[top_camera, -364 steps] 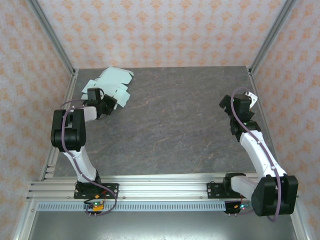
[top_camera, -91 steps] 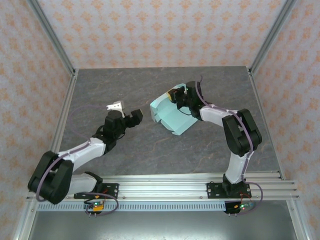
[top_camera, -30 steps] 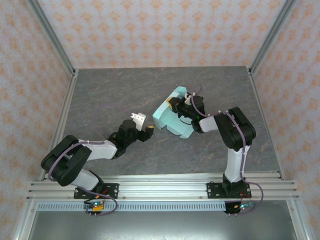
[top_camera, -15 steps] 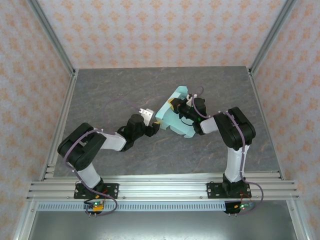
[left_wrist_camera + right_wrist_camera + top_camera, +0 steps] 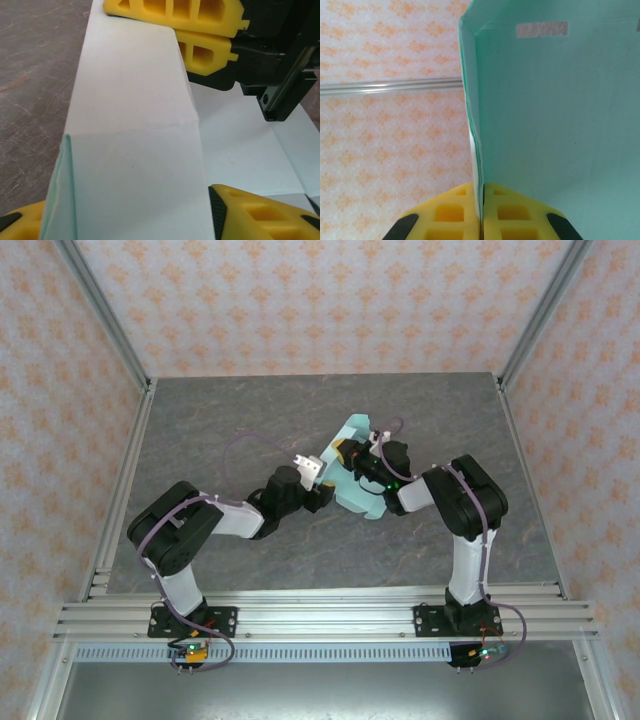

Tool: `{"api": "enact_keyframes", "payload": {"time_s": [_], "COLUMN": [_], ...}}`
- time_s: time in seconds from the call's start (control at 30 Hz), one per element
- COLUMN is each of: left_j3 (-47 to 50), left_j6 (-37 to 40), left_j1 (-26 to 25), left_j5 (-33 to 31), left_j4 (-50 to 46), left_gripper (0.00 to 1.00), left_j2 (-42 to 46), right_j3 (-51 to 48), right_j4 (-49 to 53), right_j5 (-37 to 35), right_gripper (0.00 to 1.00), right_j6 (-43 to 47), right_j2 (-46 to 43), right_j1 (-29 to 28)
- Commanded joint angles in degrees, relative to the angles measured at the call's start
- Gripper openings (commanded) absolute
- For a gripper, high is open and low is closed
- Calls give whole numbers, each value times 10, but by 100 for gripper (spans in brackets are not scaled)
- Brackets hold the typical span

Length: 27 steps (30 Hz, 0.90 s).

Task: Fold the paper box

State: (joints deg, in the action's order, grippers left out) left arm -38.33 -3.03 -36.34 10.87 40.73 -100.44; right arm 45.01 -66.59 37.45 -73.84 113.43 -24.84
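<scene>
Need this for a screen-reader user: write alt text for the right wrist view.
The right gripper, at the bottom, is pinched shut on an edge of the mint-green paper box, whose panel rises across the right side. A cut-out slot sits near its top; orange-patterned wallpaper and a metal rail show at left.

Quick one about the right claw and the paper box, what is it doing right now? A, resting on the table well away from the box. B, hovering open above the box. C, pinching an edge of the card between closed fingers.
C: in the right wrist view the right claw has its yellow fingers pressed together on a thin edge of the mint-green paper box.
</scene>
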Motion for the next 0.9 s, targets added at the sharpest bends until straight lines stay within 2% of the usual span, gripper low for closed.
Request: {"api": "enact_keyframes", "payload": {"time_s": [0.0, 0.2, 0.3, 0.4, 0.5, 0.63, 0.73, 0.87], "left_j3": [-11, -24, -4, 35, 63, 90, 69, 24], "left_j6": [9, 13, -7, -26, -55, -85, -101, -73], "left_j1": [-2, -1, -1, 6, 23, 43, 77, 95], "left_j5": [-32, -11, -34, -72, -73, -70, -48, 20], "left_j4": [-2, -15, -26, -23, -49, -75, -117, -136], "left_gripper": [52, 52, 52, 58, 64, 67, 67, 67], "left_j2": [37, 41, 75, 122, 177, 229, 217, 168], "right_j3": [10, 23, 29, 30, 34, 46, 49, 53], "right_j4": [-45, -43, -41, -25, -15, -13, -8, 1], "right_j5": [22, -1, -7, -14, -20, -13, -12, -8], "right_gripper": [10, 11, 11, 11, 11, 11, 11, 11], "right_j6": [-2, -7, -5, 11, 18, 14, 15, 17], "right_j2": [11, 25, 30, 27, 30, 36, 37, 36], "right_j1": [-7, -22, -22, -20, -18, -15, -15, -17]}}
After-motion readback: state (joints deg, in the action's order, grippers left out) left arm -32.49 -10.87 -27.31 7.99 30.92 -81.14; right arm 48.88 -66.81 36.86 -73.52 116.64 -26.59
